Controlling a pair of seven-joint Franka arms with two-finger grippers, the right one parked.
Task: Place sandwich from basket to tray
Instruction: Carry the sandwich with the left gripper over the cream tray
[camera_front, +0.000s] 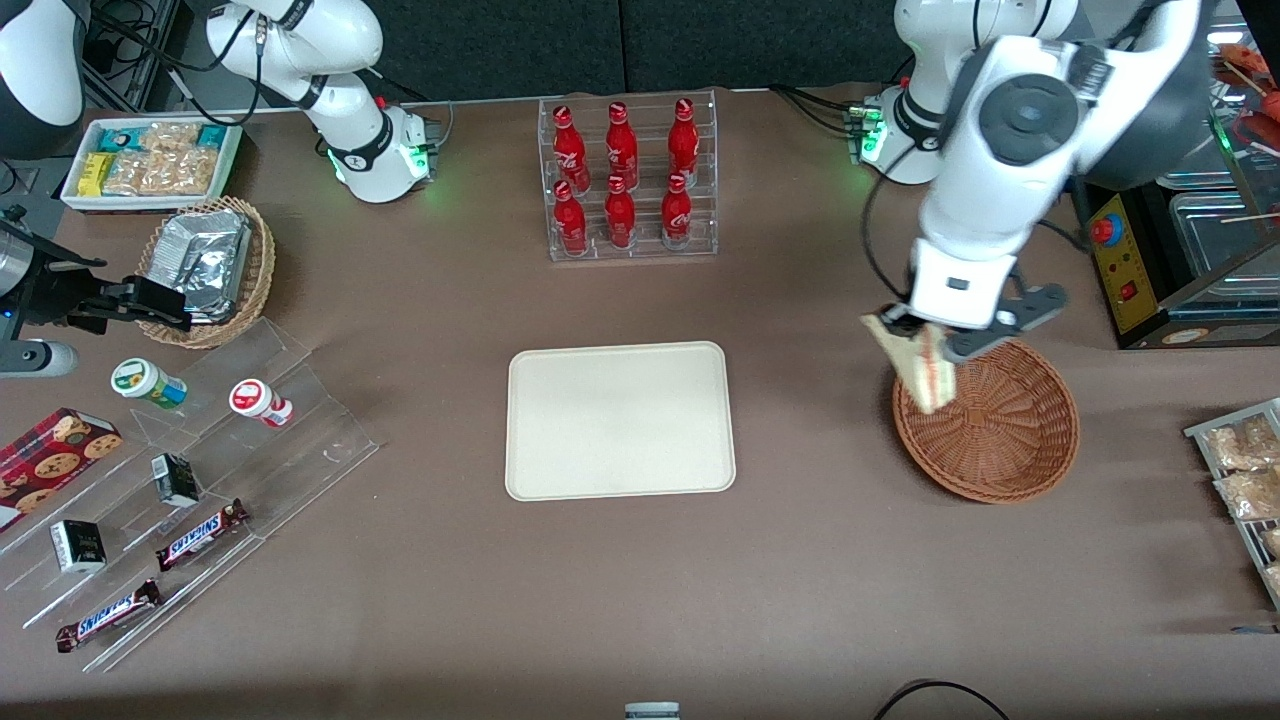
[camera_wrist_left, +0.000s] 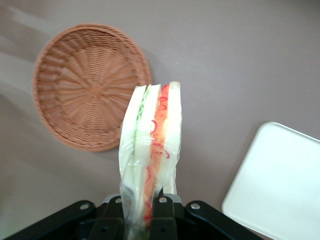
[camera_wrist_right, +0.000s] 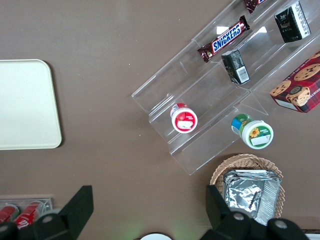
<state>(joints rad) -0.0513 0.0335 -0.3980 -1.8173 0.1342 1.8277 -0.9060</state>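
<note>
Transfer step: gripper (camera_front: 935, 340) fingers pinching the wrapped sandwich (camera_front: 922, 368), lifted above the basket (camera_front: 1010, 440) rim nearest the tray (camera_front: 620, 420); next move likely carries it sideways over the tray

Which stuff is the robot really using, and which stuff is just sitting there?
Using:
gripper, shut on the sandwich, above the basket's rim
basket
tray

Just sitting there:
cola bottles
Snickers bars
foil packets
cookie box

Even, bright overhead light, soft shadows beside the basket (camera_front: 1000, 440); the gripper (camera_wrist_left: 142, 212) is slightly blurred.
</note>
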